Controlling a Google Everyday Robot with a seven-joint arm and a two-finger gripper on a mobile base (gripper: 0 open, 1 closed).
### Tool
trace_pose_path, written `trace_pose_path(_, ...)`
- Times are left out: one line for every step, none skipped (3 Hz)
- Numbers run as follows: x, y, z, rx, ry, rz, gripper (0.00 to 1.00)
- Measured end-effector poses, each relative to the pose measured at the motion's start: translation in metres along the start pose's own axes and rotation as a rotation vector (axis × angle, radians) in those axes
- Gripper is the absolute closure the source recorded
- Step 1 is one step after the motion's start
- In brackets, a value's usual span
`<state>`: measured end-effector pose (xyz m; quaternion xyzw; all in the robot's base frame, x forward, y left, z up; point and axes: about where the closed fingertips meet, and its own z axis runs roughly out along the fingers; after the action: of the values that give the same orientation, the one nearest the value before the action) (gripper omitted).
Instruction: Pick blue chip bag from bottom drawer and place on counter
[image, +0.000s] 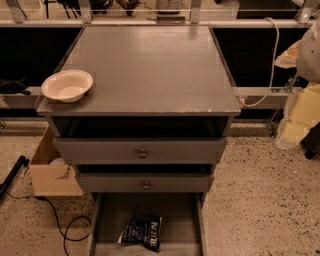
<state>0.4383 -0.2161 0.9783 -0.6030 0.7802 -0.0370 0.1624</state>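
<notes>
the blue chip bag (142, 233) bears white lettering seemingly ending in "ttle"; the rest cannot be read.

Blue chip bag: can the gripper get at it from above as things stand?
Likely yes: the blue chip bag lies uncovered in the open bottom drawer, forward of the knobbed drawers above. The gripper is in view at the right edge.
</notes>
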Motion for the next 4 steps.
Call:
trace_pose_path(-0.002,-0.001,0.000,0.008,0.003,-0.003,0.00)
trace_pose_path(-0.004,-0.007,0.020,-0.014,0.006,0.004,0.00)
trace_pose_path(-0.001,-0.001,0.047,-0.058,-0.021,0.027,0.00)
trace_pose_path(0.015,0.012,0.087,-0.148,-0.092,0.085,0.00)
